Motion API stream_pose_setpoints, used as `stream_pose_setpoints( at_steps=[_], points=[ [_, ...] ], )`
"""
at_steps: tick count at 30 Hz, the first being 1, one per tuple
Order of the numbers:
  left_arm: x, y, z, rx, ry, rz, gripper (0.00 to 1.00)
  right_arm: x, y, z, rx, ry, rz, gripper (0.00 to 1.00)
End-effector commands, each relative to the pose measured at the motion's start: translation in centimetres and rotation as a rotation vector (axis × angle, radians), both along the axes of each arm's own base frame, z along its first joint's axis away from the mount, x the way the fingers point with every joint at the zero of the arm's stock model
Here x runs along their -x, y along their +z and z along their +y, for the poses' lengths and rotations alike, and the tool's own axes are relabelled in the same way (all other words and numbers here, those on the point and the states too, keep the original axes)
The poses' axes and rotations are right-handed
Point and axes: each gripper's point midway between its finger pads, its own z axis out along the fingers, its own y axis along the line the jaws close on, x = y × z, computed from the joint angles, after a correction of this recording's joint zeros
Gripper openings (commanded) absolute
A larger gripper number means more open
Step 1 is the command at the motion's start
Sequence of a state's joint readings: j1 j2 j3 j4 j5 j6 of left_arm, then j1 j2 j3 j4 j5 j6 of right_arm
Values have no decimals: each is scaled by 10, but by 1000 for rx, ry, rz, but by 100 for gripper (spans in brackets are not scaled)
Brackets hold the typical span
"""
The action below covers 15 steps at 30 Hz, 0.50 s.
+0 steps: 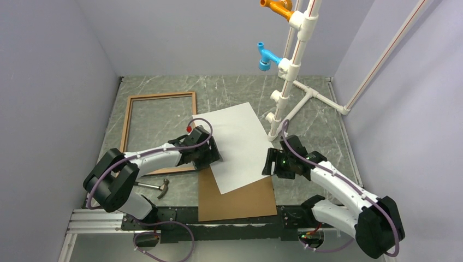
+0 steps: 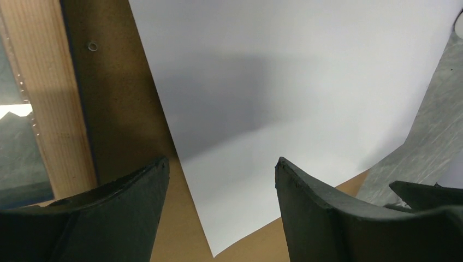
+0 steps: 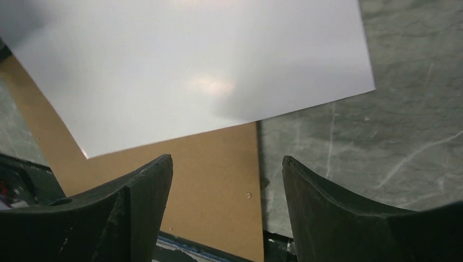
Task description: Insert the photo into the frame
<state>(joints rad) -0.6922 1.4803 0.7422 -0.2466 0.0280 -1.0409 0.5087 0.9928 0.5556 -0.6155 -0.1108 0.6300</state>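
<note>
The photo (image 1: 240, 144) lies white back up in the middle of the table, tilted, its near part resting on the brown backing board (image 1: 240, 199). It also shows in the left wrist view (image 2: 295, 93) and the right wrist view (image 3: 191, 71). The frame (image 1: 129, 123) lies brown side up at the left; its wooden rail (image 2: 52, 103) shows in the left wrist view. My left gripper (image 1: 210, 155) is open and empty at the photo's left edge, its jaws over that edge (image 2: 221, 164). My right gripper (image 1: 268, 162) is open and empty at the photo's right edge, above the board (image 3: 224, 164).
A hammer (image 1: 155, 186) lies near the left arm's base. A white pipe stand (image 1: 295, 60) with an orange fitting (image 1: 278, 8) and a blue fitting (image 1: 267, 56) rises at the back right. Grey walls close in the marbled table (image 1: 322, 117).
</note>
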Motion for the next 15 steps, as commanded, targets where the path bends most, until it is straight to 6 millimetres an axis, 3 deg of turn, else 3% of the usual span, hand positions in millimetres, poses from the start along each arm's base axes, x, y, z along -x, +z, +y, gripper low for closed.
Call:
stream_pose_setpoints(
  at_steps=[1, 7, 15],
  points=[
    [-8, -4, -5, 6, 19, -26, 76, -19, -9, -6, -44, -81, -15, 75],
    [-19, 4, -15, 95, 20, -117, 76, -22, -23, 1, -116, -69, 7, 75],
    [-25, 32, -33, 240, -29, -237, 75, -18, -32, 8, -158, -60, 51, 75]
  ],
)
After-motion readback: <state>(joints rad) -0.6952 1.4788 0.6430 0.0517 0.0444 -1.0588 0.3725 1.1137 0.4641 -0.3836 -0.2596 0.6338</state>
